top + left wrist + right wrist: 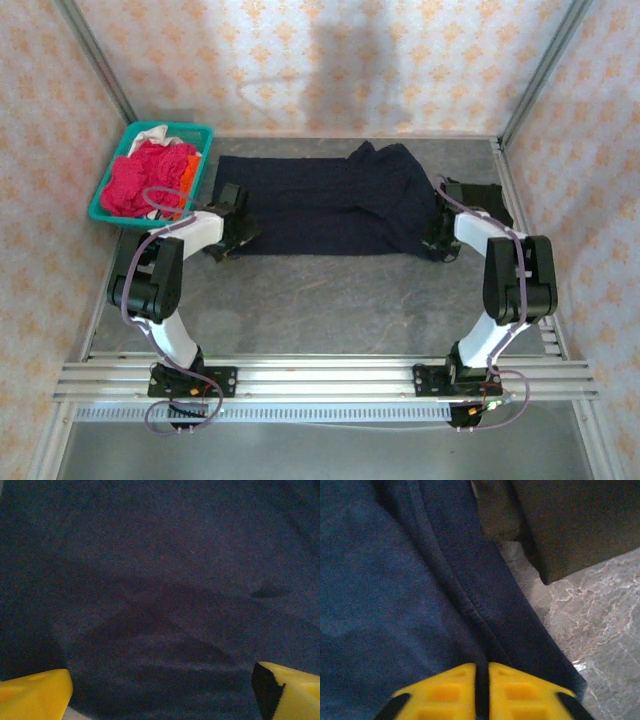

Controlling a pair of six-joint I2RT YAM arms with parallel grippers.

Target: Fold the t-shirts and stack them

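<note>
No legible text, labels, brands, numbers or signs on anything.

navy t-shirt (330,205): spread flat mid-table, right end bunched | black t-shirt (580,530): just beside it | magenta-red t-shirt (140,180): heaped far left

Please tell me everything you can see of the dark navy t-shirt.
The navy t-shirt is soft knit cloth, spread flat across the far half of the grey table, its right part rumpled. The right gripper pinches a seamed fold at its right end; the open left gripper is just over its left end.
</note>
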